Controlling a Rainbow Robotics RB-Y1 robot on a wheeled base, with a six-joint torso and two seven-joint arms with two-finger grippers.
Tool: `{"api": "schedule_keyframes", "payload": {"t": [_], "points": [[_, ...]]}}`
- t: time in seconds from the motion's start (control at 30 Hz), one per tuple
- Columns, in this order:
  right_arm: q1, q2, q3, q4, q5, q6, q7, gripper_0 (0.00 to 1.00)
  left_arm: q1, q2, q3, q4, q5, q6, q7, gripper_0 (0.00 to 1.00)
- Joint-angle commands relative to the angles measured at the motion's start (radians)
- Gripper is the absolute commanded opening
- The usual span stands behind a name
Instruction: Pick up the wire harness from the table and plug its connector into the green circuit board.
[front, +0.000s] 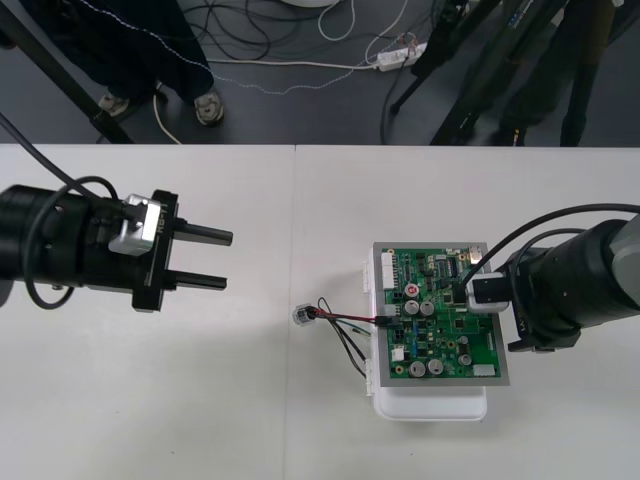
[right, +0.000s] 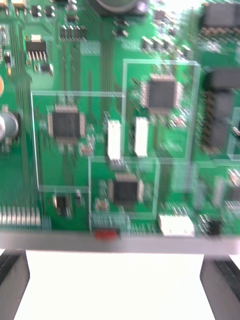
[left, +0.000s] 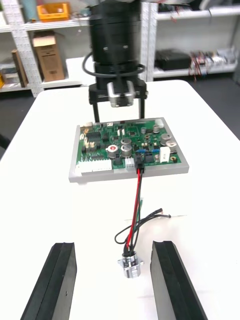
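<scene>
Jaws: left gripper (front: 228, 260) fingers apart; right gripper (left: 119, 112) fingers apart.
Table (front: 200, 400): left gripper hovers at the board's 9 o'clock, well apart; right gripper at its 3 o'clock edge.
Circuit board (front: 440, 320): on white base (front: 430, 405).
Harness (front: 350, 318): plug (left: 138, 161) in board's 9 o'clock edge; socket (front: 303, 315) on table.

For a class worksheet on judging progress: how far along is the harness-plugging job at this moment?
Done: the black plug looks seated at the green circuit board's edge, its wires trailing to the metal socket lying on the table. In hand: nothing. The left gripper is open, apart from the board on its left; the right gripper is open over the board's right edge. Left: probably only moving the arms clear.
</scene>
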Motion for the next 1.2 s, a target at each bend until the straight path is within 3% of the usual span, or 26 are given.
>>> {"api": "schedule_keyframes", "payload": {"t": [0.03,0.23,0.47,0.77,1.2], "points": [[-0.020,-0.102,-0.094,-0.030,-0.093,-0.004,0.063,1.00,0.006,0.132,0.093,-0.136,0.020,0.047,0.167,0.44],[-0.020,-0.165,-0.189,-0.030,-0.245,-0.004,0.083,1.00,0.006,0.281,0.133,-0.242,0.066,0.111,0.297,0.44],[-0.020,-0.169,-0.341,-0.030,-0.487,-0.004,0.082,1.00,0.006,0.378,0.212,-0.294,0.090,0.145,0.383,0.44],[-0.026,-0.168,-0.467,0.001,-0.800,-0.004,0.066,1.00,-0.004,0.387,0.248,-0.295,0.035,0.189,0.412,0.44],[-0.052,-0.168,-0.493,0.088,-1.070,0.050,0.106,1.00,-0.005,0.319,0.248,-0.288,-0.046,0.180,0.421,0.44]]}}
